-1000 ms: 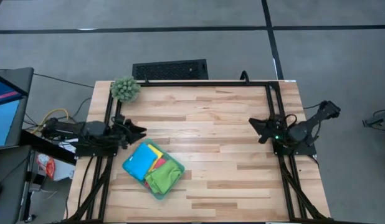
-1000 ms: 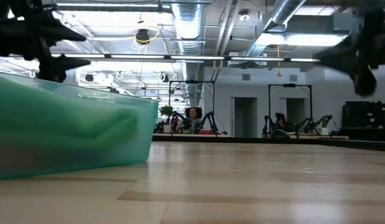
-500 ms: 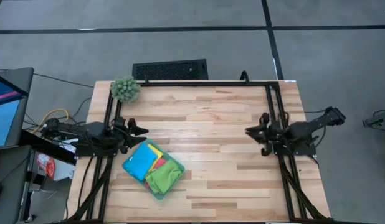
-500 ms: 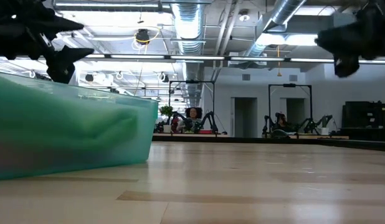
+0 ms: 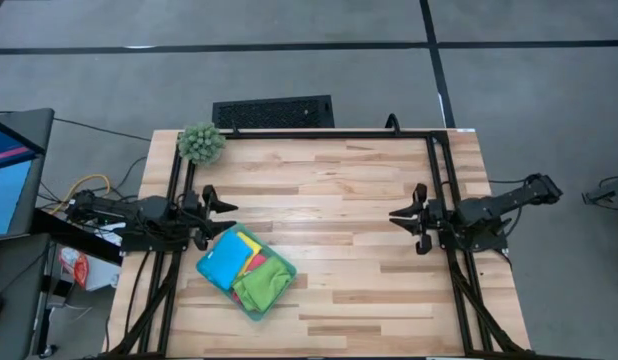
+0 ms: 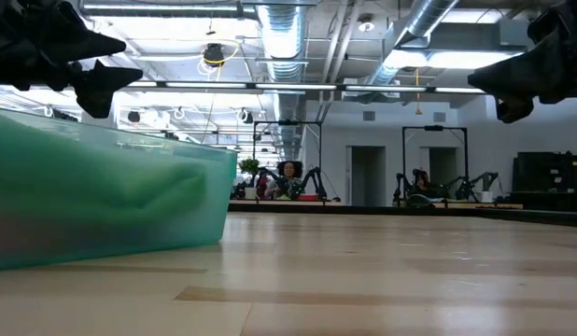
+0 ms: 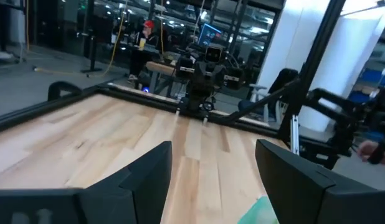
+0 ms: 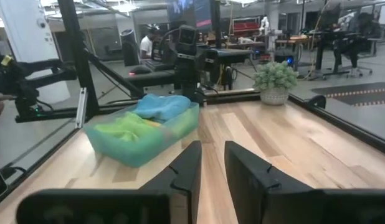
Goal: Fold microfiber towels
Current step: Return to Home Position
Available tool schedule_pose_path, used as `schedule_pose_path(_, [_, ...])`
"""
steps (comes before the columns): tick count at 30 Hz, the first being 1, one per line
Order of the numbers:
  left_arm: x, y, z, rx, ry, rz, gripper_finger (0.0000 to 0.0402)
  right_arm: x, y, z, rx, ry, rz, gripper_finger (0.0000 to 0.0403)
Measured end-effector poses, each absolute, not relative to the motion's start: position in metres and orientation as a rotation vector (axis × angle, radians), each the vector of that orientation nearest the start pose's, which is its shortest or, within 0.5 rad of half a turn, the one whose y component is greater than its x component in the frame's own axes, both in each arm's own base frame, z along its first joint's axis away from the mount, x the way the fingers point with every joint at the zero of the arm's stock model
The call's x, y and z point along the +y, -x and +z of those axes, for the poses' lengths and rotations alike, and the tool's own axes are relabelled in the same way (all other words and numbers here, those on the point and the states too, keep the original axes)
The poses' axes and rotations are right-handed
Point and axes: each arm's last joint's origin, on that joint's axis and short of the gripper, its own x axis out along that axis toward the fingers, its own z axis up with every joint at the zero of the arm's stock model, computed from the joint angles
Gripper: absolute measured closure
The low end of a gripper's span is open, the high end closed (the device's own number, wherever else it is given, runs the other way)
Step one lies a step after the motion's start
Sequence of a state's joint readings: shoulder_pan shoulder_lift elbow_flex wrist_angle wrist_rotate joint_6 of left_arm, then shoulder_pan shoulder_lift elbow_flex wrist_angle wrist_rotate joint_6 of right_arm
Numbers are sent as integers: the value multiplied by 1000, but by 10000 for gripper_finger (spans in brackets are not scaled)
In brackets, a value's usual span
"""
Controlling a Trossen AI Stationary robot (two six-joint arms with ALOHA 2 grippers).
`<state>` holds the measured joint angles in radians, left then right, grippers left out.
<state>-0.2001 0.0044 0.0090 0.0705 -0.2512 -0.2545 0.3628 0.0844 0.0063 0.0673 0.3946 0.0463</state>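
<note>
Towels: blue towel [image 5: 226, 259], green towel [image 5: 261, 284], yellow towel [image 5: 248, 242] and pink towel [image 5: 257, 262], all in tray [image 5: 275, 294] near tabletop's left edge.
Left gripper [image 5: 221, 218]: raised at left edge, just beside tray, fingers wide apart, empty.
Right gripper [image 5: 401, 222]: raised at right edge, fingers narrowly parted, empty.
Right wrist view only: blue towel heaped highest; plant ball [image 8: 275, 76] at corner beyond tray.
Low view: tray wall only, contents blurred.

high view hangs far above the tray [image 5: 246, 271], looking straight down. low view sits at tabletop level just beside the tray, facing the room. the wrist views look past the left gripper [image 7: 212, 147] and right gripper [image 8: 212, 145]; all four share the tray, the left only its corner.
</note>
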Motion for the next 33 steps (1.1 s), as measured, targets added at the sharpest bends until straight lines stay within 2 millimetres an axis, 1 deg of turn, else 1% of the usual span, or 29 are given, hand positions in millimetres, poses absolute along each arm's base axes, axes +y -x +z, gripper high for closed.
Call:
schedule_pose_path(3, [-12,-96,173,-78,252,39,178,25,-98,165,10,-41,-32,307])
schedule_pose_path(33, [-12,-96,172,-76,263,35,178,25,-98,165,10,-40,-31,307])
